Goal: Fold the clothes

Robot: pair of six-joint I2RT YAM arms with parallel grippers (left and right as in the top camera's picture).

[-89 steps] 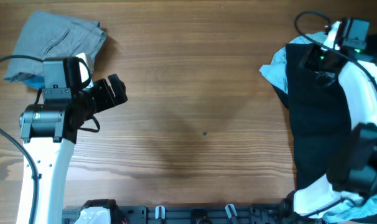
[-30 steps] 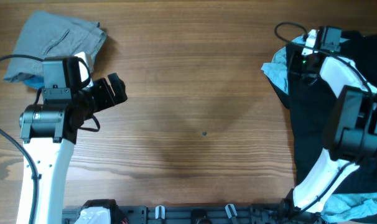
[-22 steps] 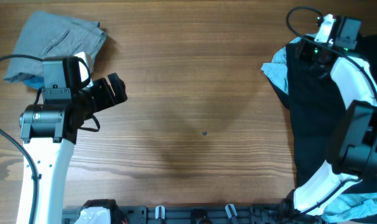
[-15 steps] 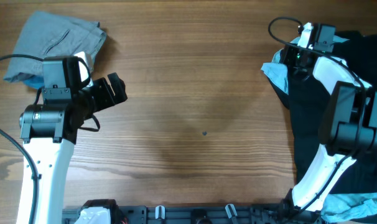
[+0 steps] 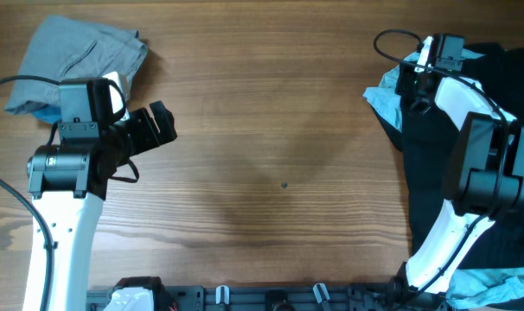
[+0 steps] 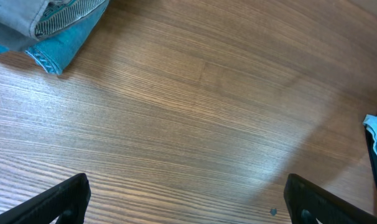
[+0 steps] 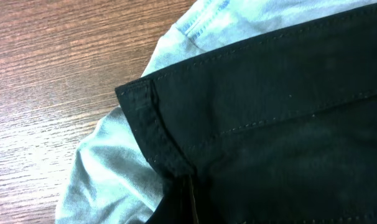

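A black garment (image 5: 426, 155) lies spread along the table's right side over a light blue one (image 5: 381, 97). My right gripper (image 5: 415, 84) is at the black garment's top left corner. In the right wrist view its dark fingers are shut at the bottom edge, right gripper (image 7: 191, 208), and the stitched hem of the black garment (image 7: 269, 124) puckers into them above the light blue cloth (image 7: 114, 180). My left gripper (image 5: 162, 121) hangs open over bare wood; the left gripper (image 6: 188, 202) holds nothing.
A folded grey garment (image 5: 80, 52) sits on blue denim (image 6: 64, 46) at the table's far left corner, behind the left arm. More light blue cloth (image 5: 495, 281) shows at the near right edge. A small dark mark (image 5: 284, 184) dots the table (image 5: 271, 104).
The right arm swung right and back to the black garment's top left corner. Its jaws opened and shut again. The left arm has not moved.
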